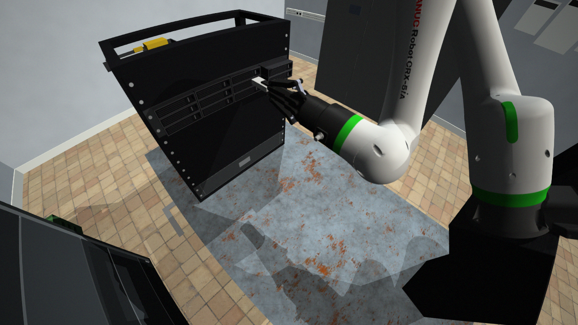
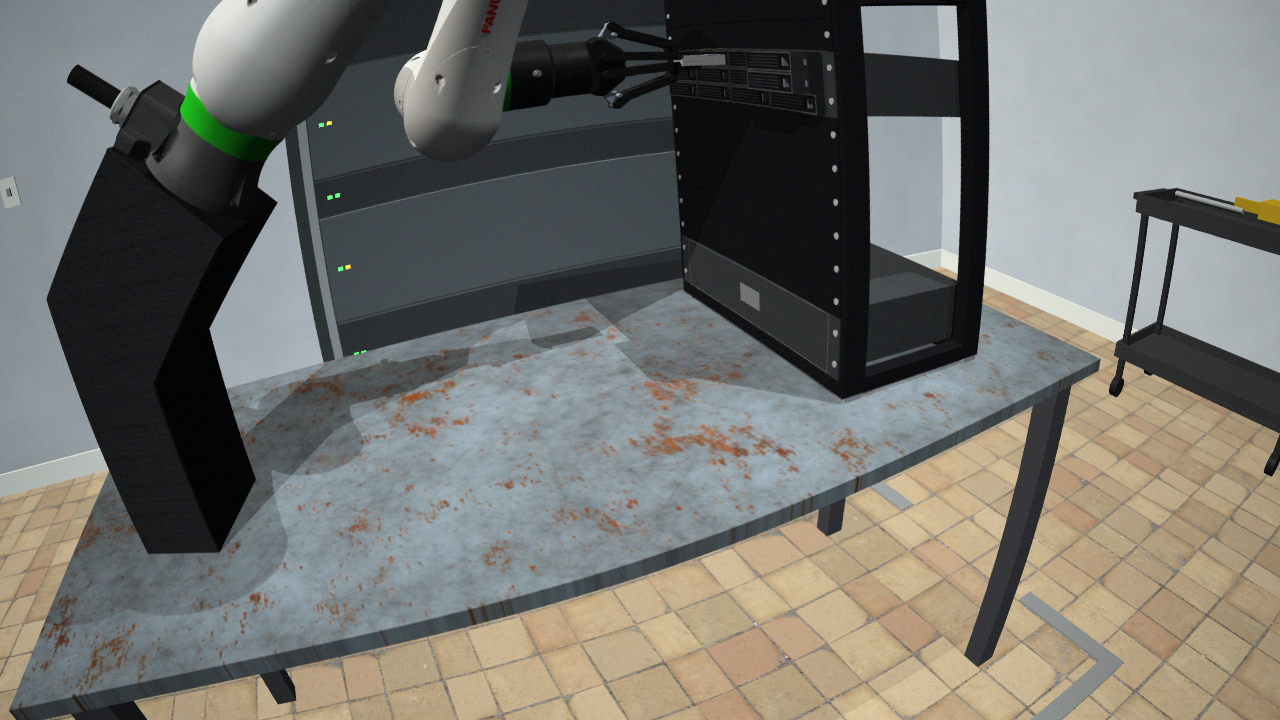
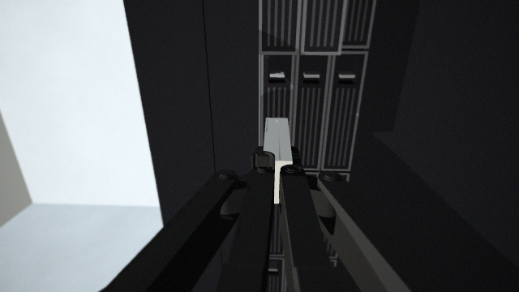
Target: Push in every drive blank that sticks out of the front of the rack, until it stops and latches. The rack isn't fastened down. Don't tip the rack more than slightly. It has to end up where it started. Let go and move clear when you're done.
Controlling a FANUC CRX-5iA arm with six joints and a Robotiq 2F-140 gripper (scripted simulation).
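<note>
The black open rack (image 1: 202, 100) stands on the rusty metal table, also in the exterior view (image 2: 805, 179). A row of drive blanks (image 1: 210, 96) crosses its front near the top. The blanks at the right end (image 1: 277, 67) stick out further than the others. My gripper (image 1: 259, 84) holds a pale flat piece between its dark fingers. The tip is at the face of the drive row, just left of and below the protruding blanks; I cannot tell if it touches. It is at the row's left end in the exterior view (image 2: 707, 60). In the wrist view the tip (image 3: 277, 138) points at the slotted blank fronts (image 3: 312, 109).
My arm's black pedestal (image 2: 152, 358) stands at the table's other end. A grey server cabinet (image 2: 465, 205) is behind the table. A black cart (image 2: 1199, 295) with a yellow item stands on the floor to the right. The rack is close to the table's edge (image 2: 1029, 394).
</note>
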